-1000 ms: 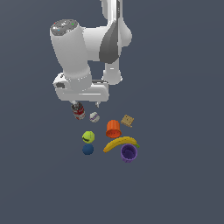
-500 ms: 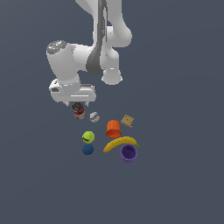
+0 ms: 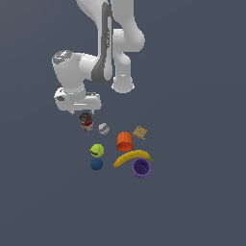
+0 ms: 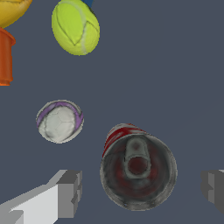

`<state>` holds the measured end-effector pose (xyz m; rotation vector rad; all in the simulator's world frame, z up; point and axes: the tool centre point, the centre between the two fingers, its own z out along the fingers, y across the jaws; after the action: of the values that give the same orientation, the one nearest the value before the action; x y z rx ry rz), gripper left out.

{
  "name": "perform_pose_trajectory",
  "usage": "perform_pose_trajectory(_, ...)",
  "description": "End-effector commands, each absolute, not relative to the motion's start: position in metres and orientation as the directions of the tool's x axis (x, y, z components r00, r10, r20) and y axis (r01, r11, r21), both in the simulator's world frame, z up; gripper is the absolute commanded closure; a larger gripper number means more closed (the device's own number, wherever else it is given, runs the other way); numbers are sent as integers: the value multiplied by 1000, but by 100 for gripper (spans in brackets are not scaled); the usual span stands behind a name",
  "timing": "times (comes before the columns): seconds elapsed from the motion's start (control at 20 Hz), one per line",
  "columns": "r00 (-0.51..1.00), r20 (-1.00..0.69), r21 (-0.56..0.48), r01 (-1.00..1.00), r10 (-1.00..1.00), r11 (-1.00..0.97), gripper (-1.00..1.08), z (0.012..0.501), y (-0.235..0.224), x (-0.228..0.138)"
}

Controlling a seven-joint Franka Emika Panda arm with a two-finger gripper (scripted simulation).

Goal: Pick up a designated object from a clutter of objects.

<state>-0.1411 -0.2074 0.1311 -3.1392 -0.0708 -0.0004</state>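
Wrist view: can (image 4: 138, 173), red and white label, dark top with pull tab facing the camera; no lettering legible. It stands upright, long axis vertical, between the two claw fingers (image 4: 61, 194), which are spread wide with a gap on each side, holding nothing. Claw (image 3: 85, 114) hangs directly above it.

Exterior view: can (image 3: 86, 122) at the far left of the clutter on the dark desk (image 3: 192, 202).
- White-grey ball (image 3: 103, 128) with purple markings, just beside the can on its right, apart.
- Orange cup (image 3: 124, 141), tan cracker (image 3: 140, 132), farther right.
- Green-yellow ball (image 3: 97, 151), blue ball (image 3: 96, 164), nearer.
- Banana (image 3: 130, 157), purple cup (image 3: 141, 167), near right.
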Motion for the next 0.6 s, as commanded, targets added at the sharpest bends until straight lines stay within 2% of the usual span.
perform_pose_trajectory(0.0,999,0,0,50,50,-999,-92,128,-210,-146)
perform_pose_trajectory(0.55,999,-1,1,49,49,-999,-92,112,-210,-147)
